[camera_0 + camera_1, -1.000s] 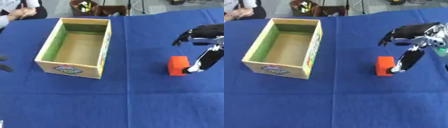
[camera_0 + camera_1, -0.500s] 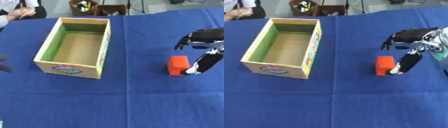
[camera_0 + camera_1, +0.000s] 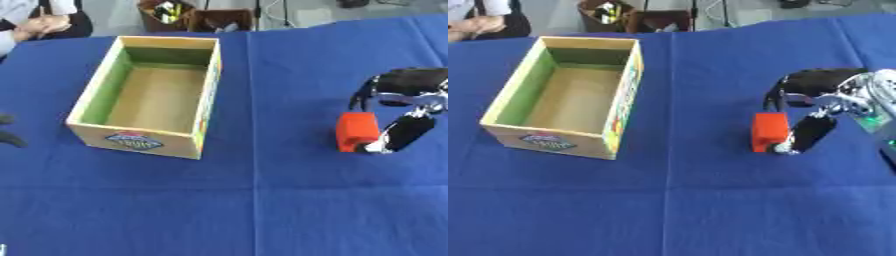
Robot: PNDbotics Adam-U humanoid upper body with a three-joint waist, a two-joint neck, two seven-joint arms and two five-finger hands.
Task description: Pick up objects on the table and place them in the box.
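Observation:
An orange block point(image 3: 356, 131) stands on the blue cloth at the right. My right hand point(image 3: 409, 85) is over and beside it: the thumb point(image 3: 402, 135) lies against the block's right side. The curved fingers point(image 3: 360, 96) hang just above its far top edge with a small gap. The block rests on the table. An empty wooden box point(image 3: 120, 137) with green inner walls stands open at the left. A small dark part of my left hand point(image 3: 7, 139) shows at the left edge of the left eye view.
The table point(image 3: 262, 200) is covered by a blue cloth. Beyond its far edge stand dark bins and cables point(image 3: 192, 15). A person's clasped hands point(image 3: 39, 25) rest at the far left corner, away from the box.
My right hand's fingers have come down closer to the block's top. The block and the box have stayed in place.

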